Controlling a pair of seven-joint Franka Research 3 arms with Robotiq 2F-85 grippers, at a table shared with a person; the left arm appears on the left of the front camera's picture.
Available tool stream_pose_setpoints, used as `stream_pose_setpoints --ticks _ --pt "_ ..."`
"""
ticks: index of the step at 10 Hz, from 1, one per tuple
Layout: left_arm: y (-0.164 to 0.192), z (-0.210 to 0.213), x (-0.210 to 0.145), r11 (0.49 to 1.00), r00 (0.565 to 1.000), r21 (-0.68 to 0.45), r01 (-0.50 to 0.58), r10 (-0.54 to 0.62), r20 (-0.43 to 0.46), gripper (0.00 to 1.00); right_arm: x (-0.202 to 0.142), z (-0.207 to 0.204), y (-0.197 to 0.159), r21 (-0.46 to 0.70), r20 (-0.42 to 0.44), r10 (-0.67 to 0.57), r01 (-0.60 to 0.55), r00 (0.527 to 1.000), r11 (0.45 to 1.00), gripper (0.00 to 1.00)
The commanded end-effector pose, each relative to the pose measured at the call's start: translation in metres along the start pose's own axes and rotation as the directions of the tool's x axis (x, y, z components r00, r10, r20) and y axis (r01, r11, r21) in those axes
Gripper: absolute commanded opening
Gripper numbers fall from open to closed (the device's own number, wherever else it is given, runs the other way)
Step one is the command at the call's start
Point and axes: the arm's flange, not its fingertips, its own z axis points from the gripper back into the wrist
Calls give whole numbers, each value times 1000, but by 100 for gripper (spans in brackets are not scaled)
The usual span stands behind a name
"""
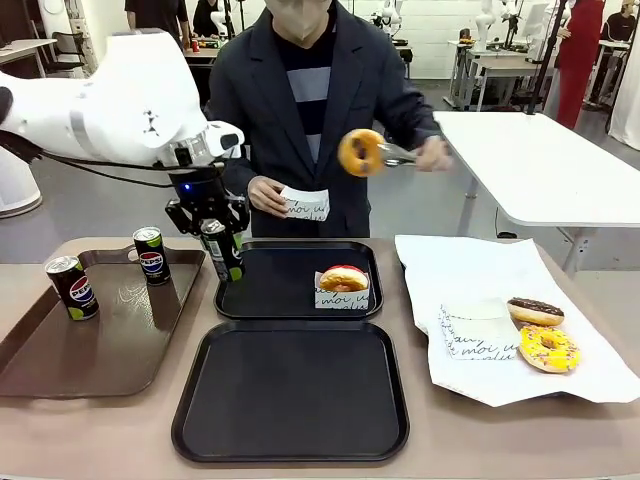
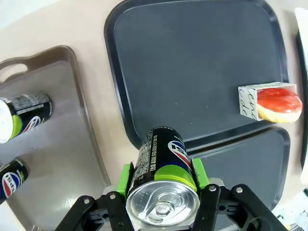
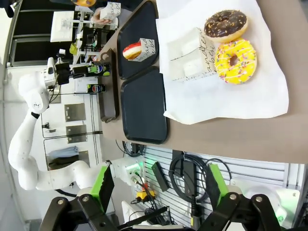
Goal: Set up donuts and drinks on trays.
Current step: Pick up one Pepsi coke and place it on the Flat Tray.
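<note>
R gripper [image 3: 156, 185]: pads apart, nothing btwn. Near tray [image 1: 290, 390] is bare. My L gripper [image 2: 162, 175] is clamped on a can [image 2: 163, 154], roughly upright in the air, approx over the left rim of the far tray [image 1: 280, 285]. Risk: if I lower here, the base catches the raised rim and the can tips, maybe toward the pink donut [image 1: 344, 278]. Farther back, the person's tongs [image 1: 395, 153] hold a donut [image 1: 360, 152] above the same tray; it could cross my arm's path.
</note>
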Motion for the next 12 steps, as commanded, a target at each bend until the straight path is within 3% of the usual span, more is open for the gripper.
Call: stream_pose_setpoints --ticks 1,6,12 --pt "-5 -14 14 999 999 26 -25 24 24 58 1 0 0 16 5 18 -18 1000 1000 100" --pt "-15 -49 23 998 1000 59 -14 14 -1 58 1 0 0 16 5 18 -18 1000 1000 100" --pt "-9 -33 -5 994 997 73 79 -80 15 58 1 0 0 16 5 18 -18 1000 1000 100"
